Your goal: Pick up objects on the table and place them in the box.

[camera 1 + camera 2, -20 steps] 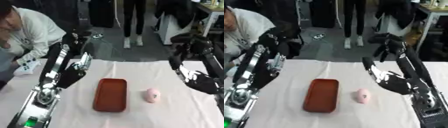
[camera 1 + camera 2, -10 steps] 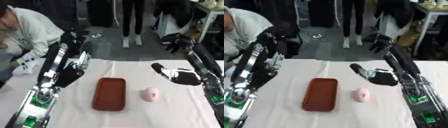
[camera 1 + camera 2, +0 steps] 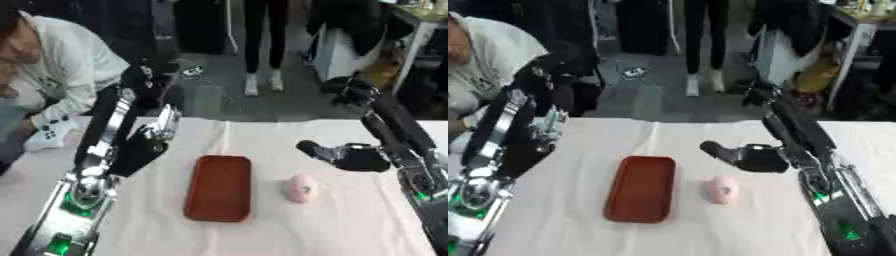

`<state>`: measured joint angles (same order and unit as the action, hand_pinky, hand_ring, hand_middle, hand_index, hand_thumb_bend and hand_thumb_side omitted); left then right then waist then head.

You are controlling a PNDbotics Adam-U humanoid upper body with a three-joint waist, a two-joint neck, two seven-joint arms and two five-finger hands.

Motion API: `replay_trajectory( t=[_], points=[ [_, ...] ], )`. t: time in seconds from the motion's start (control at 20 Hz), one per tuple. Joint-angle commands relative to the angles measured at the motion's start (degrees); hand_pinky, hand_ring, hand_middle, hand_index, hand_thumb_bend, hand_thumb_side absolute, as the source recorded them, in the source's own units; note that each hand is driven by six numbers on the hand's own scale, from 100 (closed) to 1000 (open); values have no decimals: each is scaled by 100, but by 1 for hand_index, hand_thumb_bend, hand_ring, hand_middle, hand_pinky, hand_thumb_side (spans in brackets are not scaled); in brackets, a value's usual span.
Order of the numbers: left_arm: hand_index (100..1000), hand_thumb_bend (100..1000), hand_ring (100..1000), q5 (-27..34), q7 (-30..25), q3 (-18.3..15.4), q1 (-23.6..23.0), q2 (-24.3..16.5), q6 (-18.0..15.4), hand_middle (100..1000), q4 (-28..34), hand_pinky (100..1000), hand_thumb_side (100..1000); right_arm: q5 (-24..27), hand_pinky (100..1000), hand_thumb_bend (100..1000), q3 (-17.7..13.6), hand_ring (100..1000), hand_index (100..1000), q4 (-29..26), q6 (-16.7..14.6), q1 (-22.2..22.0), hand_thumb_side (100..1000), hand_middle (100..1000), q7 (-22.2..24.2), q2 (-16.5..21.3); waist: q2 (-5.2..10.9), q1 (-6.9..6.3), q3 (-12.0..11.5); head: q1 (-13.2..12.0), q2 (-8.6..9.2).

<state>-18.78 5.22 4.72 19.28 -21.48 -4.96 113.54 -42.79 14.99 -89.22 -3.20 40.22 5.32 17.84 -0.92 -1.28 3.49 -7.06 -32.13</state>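
Right robot hand (image 3: 354, 156) hovers over a pink object (image 3: 301, 188) beside a red box (image 3: 219, 187) on the worktop (image 3: 350, 230).
To grasp well, it likely should drop straight over the pink object and close around its sides. The hand holds nothing, fingers relaxed and extended. The left robot hand (image 3: 144, 150) is idle left of the box, its state unclear.

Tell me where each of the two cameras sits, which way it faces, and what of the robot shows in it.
Left eye view: in the head, looking down at the table; left arm fills the left side, right hand enters from the right.
Right eye view: beside it, same downward aim; left hand, right hand too.
Shared: red box, pink object, white cloth.
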Motion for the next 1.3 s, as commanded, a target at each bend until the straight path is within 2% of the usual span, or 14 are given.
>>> replay_trajectory(
  t=[0.05, 0.35, 0.75, 1.3],
  points=[
    [937, 100, 826, 17, -15, -11, 44, -124, 6, 882, 105, 820, 746, -68, 721, 711, -14, 679, 847, 47, 80, 160, 613, 822, 14, 26, 79, 4, 2, 46, -14],
    [937, 100, 826, 21, -22, -6, 39, -129, 5, 882, 105, 820, 746, -138, 729, 713, 0, 684, 861, 274, 169, 170, 641, 825, 161, 21, 79, 5, -2, 50, -16],
    [937, 100, 826, 28, -32, -2, 37, -135, 2, 883, 105, 820, 745, -226, 740, 700, 98, 702, 865, 611, 322, 191, 672, 832, 622, 32, 76, 11, -8, 42, -21],
    [937, 100, 827, 30, -36, -1, 42, -136, -6, 883, 105, 819, 745, -313, 748, 699, 149, 715, 862, 977, 358, 171, 680, 841, 711, -37, 61, 11, -26, 19, -23]
  ],
)
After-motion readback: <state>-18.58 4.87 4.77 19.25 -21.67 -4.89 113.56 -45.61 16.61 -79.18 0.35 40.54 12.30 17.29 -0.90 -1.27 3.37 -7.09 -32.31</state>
